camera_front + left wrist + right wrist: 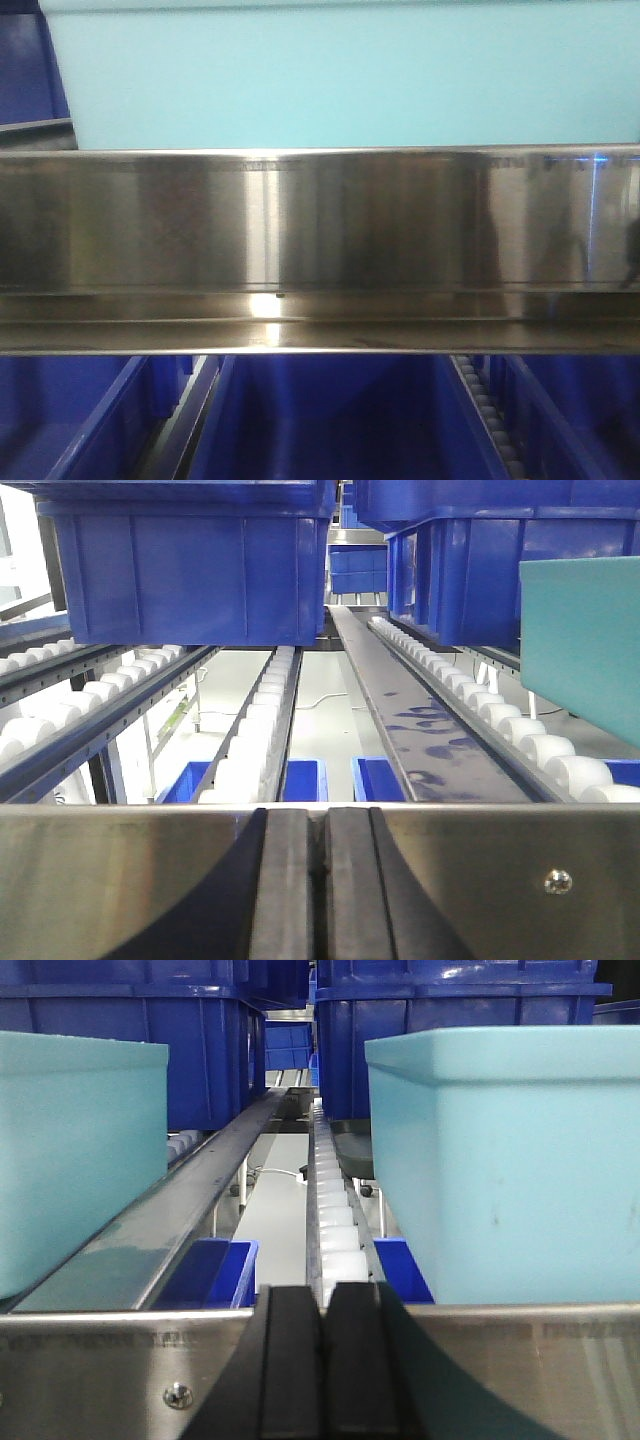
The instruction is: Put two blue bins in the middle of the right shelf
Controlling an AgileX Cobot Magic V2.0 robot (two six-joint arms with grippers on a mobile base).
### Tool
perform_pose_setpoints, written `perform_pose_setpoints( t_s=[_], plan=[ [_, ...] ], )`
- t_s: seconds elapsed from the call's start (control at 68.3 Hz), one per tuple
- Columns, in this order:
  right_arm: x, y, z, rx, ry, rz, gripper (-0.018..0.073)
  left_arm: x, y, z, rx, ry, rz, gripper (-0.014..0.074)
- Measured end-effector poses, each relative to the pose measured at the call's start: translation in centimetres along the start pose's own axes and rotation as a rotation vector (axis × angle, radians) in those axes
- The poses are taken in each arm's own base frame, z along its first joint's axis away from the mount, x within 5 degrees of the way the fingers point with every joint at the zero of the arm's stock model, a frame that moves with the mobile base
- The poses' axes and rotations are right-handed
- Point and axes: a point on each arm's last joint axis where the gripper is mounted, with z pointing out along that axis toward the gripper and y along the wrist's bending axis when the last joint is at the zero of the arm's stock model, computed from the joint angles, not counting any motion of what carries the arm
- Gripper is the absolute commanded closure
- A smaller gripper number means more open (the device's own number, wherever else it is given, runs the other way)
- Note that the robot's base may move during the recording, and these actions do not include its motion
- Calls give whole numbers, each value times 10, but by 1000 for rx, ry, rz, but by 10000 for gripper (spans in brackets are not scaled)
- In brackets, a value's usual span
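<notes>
The shelf [320,220] fills the front view with its wide steel rail, and a pale bin wall rises just behind it. In the right wrist view the left bin [80,1150] and right bin [510,1170] both sit on this tier, their front edges close behind the rail. An open lane with rollers [335,1220] runs between them. Dark bins [130,1040] stand farther back. The left gripper [322,880] and right gripper [322,1360] sit at the rail, each with fingers pressed together on nothing.
</notes>
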Motion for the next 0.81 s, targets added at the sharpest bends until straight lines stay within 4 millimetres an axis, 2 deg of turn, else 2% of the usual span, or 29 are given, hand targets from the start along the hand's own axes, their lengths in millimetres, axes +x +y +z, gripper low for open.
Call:
perform_pose_setpoints(
  t_s=[0.805],
  plan=[
    [-1,0,0,0,-7,0,721,-2,0,0,0,-24,0,707]
  ],
)
